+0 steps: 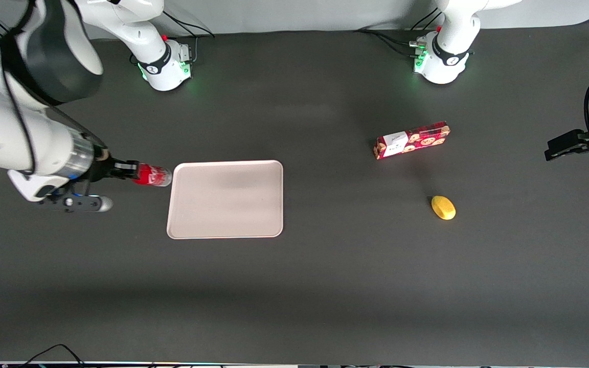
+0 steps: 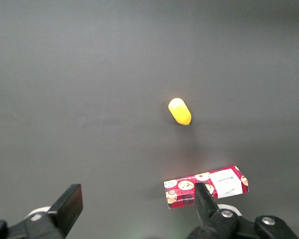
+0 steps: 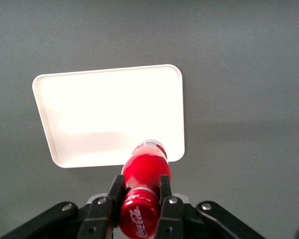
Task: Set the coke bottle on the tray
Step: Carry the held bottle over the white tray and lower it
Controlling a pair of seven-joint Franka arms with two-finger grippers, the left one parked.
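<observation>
Black two-finger gripper [image 3: 139,191] clamped small red coke bottle [image 1: 152,175], held aloft beside pale pinkish rectangular tray [image 1: 226,199], probably for carrying over rim.

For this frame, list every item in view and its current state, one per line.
coke bottle: gripped, held off the table beside the tray's edge, not on it yet
gripper: shut on the coke bottle, at the working arm's end of the tray
tray: flat on the table, nothing on it
cookie box: lying on the table, closed
yellow lemon: resting on the table, nearer the front camera than the cookie box
</observation>
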